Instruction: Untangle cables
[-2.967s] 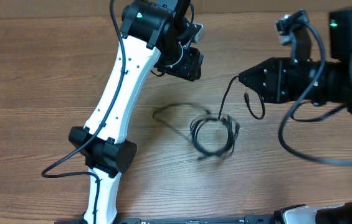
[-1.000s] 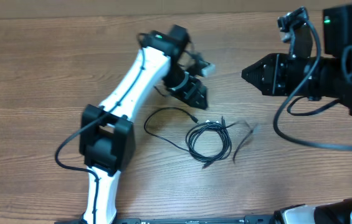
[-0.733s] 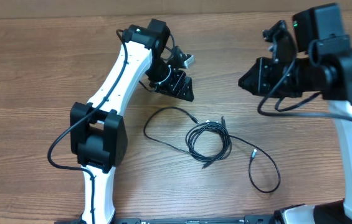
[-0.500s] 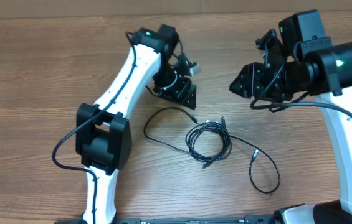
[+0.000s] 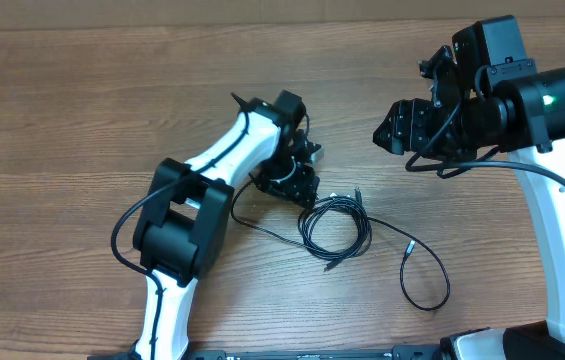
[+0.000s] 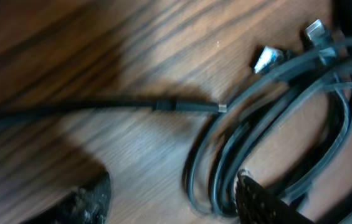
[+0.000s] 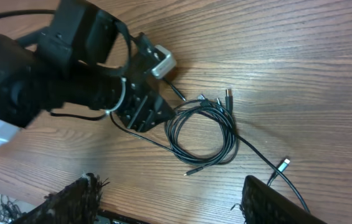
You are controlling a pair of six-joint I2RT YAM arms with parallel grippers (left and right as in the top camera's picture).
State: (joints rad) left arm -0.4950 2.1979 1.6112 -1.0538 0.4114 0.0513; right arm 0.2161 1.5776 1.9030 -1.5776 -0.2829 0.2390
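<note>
overhead: left pincer released and nearer, thin black coiled cables just past its tips on brown wooden worktop; right pincer released, well apart | left wrist: coil ahead-right, straight black cord lying crosswise | right wrist: coil ahead, left pincer beside it

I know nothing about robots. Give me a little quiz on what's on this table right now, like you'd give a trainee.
1. True or false: the right gripper holds nothing.
2. The left gripper is closest to: A) the coil, B) the right gripper, C) the loose cable by the right arm.
3. Are the left gripper's jaws open or shut?
Key: 1 true; 2 A; 3 open.
</note>
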